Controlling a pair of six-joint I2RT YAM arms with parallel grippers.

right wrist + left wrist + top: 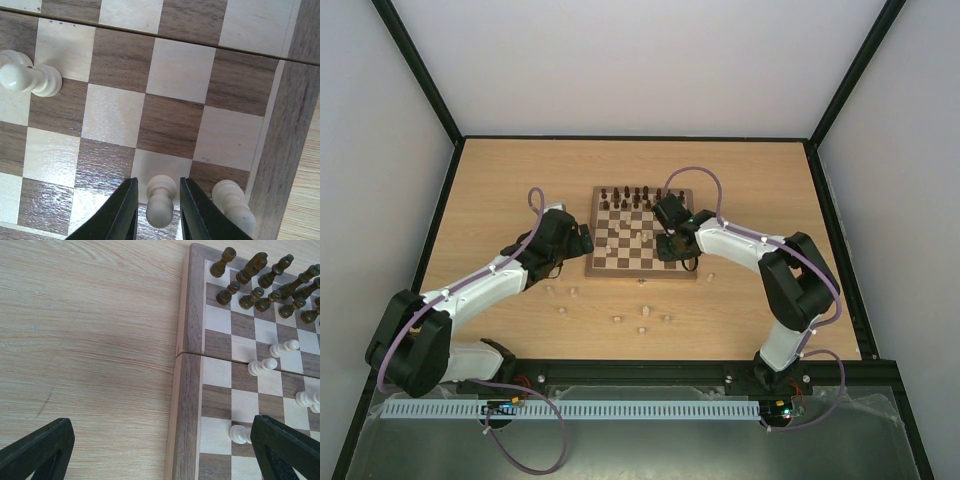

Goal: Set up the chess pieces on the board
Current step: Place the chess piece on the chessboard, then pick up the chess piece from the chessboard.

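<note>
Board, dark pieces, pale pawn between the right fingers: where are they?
board [187,390]: left wrist view, border frame.
dark pieces [251,267]: left wrist view, back-row piece.
pale pawn [160,200]: right wrist view, its stem.

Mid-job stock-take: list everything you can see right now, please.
chessboard: one, brown and cream, table centre.
dark chess pieces: two rows, dark brown, board's far edge.
cream pawns: at least four, cream, on mid-board squares.
loose cream pieces: several, on the table nearside of the board.
table: one, light wood, under everything.
left gripper: black, open, over the board's left edge.
right gripper: black, fingers either side of a pawn near the right border; grip unclear.
</note>
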